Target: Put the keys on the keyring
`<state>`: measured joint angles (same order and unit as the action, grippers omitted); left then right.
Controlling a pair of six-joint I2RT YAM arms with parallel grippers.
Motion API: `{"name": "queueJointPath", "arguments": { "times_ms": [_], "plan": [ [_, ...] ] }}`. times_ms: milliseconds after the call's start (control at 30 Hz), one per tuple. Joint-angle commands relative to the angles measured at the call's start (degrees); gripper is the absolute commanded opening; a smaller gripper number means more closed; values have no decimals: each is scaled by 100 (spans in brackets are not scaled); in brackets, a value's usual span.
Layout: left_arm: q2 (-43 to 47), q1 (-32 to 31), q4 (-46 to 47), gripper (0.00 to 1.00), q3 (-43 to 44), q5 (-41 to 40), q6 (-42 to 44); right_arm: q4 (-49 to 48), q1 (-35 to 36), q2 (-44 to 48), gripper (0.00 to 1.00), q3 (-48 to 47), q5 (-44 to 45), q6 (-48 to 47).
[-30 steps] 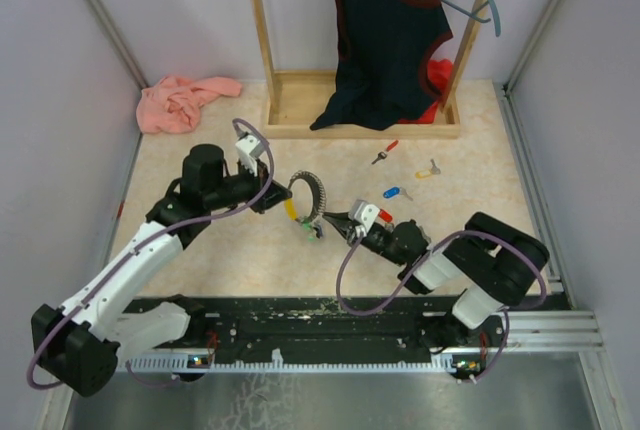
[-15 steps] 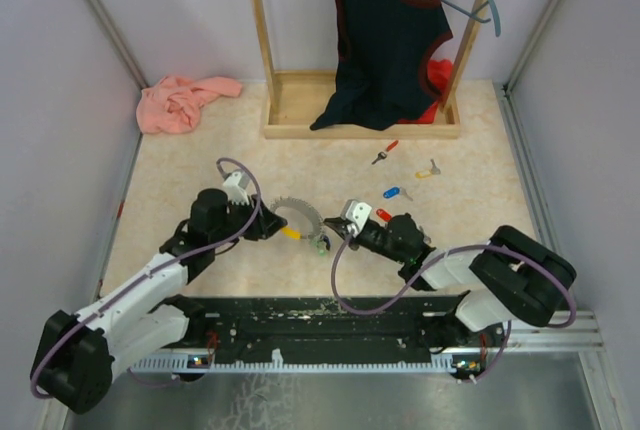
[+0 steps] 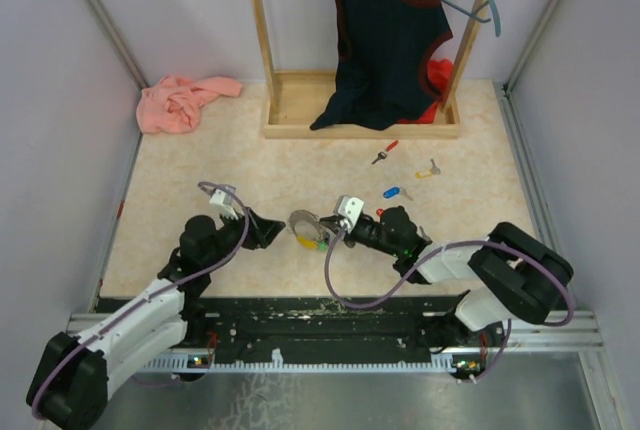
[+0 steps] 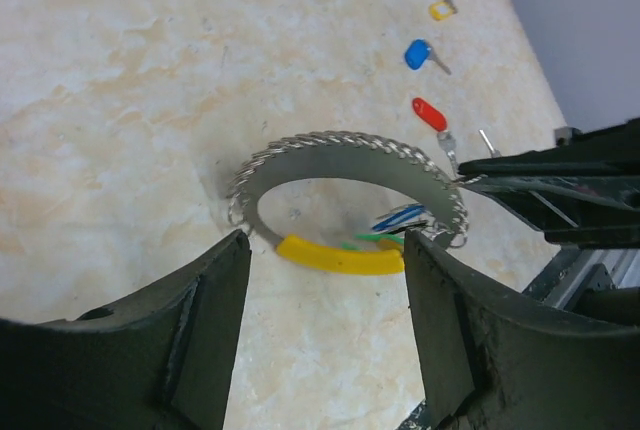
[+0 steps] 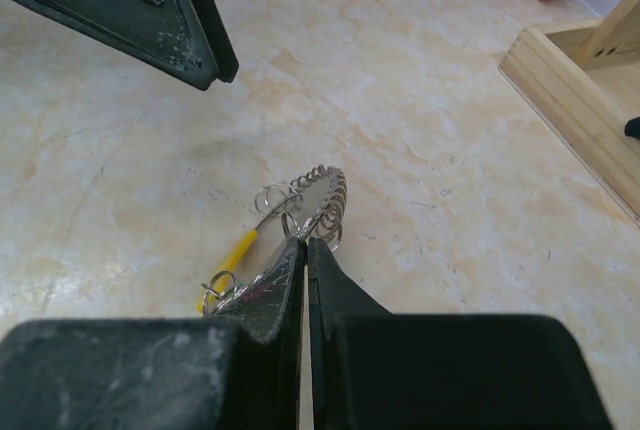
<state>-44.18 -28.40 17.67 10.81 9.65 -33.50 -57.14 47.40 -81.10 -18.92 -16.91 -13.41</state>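
The keyring (image 3: pixel 306 223), a grey ridged loop with a yellow section (image 4: pixel 340 255), is held up off the table. My left gripper (image 3: pixel 264 231) stands open just left of it, its fingers (image 4: pixel 215 300) either side of the yellow section but apart from it. My right gripper (image 5: pixel 305 242) is shut, its tips pinching small wire loops on the keyring's (image 5: pixel 322 195) right edge. Loose keys lie beyond: a red one (image 4: pixel 430 113) closest to the ring, a blue one (image 3: pixel 394 192), a yellow one (image 3: pixel 428 169), and a red one (image 3: pixel 386 153) farther back.
A wooden clothes rack (image 3: pixel 300 100) with a dark top (image 3: pixel 385 40) on a hanger stands at the back. A pink cloth (image 3: pixel 185 100) lies at the back left. Grey walls close in both sides.
My left gripper has opened and let go of the keyring, dropping lower and back to the left. The ring went from upright between both grippers to being held up by the right one alone.
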Motion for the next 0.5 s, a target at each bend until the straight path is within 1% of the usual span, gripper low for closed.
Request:
{"name": "queueJointPath", "arguments": {
  "times_ms": [0, 133, 233, 333, 467],
  "plan": [
    [-49, -16, 2094, 68, -448, 804, 509, -597, -150, -145, 0, -249, -286, 235],
    [-741, -19, 3637, 68, -640, 1543, 813, -803, -254, -208, 0, -235, -453, 459],
    [-1364, -29, 4323, 67, -519, 2118, 1058, -941, -343, -226, 0, -235, -568, 641],
    [-1977, -34, 5048, 65, -435, 2393, 1288, -1153, -429, -247, 0, -209, -692, 793],
    [-2655, -42, 6220, 65, -529, 2666, 1862, -1178, -505, -244, 0, -224, -814, 814]
  ]
}}
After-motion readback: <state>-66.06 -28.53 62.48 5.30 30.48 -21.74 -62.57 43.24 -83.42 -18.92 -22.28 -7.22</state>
